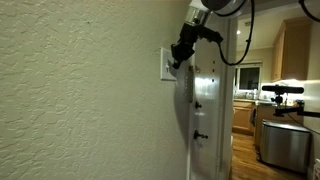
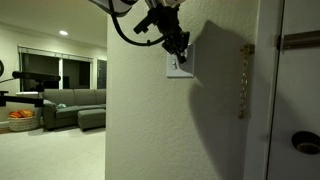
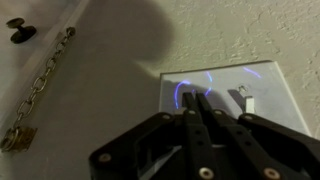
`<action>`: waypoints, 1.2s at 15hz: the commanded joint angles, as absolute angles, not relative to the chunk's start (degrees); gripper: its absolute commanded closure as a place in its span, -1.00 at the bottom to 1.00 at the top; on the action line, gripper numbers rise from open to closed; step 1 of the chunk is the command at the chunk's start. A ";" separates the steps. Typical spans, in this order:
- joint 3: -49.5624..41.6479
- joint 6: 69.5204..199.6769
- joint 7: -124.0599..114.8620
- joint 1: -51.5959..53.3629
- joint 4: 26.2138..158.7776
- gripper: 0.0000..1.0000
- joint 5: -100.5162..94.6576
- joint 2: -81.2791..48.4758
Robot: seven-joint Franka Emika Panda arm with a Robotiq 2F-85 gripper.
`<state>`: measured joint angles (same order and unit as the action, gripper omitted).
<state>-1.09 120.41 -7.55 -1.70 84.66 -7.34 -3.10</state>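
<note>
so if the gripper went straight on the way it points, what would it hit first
The white switch plate on the wall. The gripper, jaws shut, aims at the plate's face just beside the toggle. It may be touching it; depth is unclear.

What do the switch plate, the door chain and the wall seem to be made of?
The switch plate: likely plastic, smooth white and slightly glossy; it reflects bluish light.
The door chain: probably metal, brass-toned links with a dull sheen.
The wall: painted plaster or drywall, matte, with a bumpy texture.
</note>
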 commanded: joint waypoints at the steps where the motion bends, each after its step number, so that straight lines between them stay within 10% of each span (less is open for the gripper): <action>1: -1.62 121.15 -7.11 -2.27 89.51 0.86 -7.04 -1.12; 10: -1.35 117.99 -5.38 -1.62 97.92 0.79 -8.27 6.80; 12: -1.18 116.62 -5.37 -1.62 99.79 0.30 -8.17 8.15; 18: -0.37 112.06 -3.94 -1.27 104.39 -0.35 -8.06 11.11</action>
<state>-0.63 114.10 -5.19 -1.52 99.56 -7.85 7.24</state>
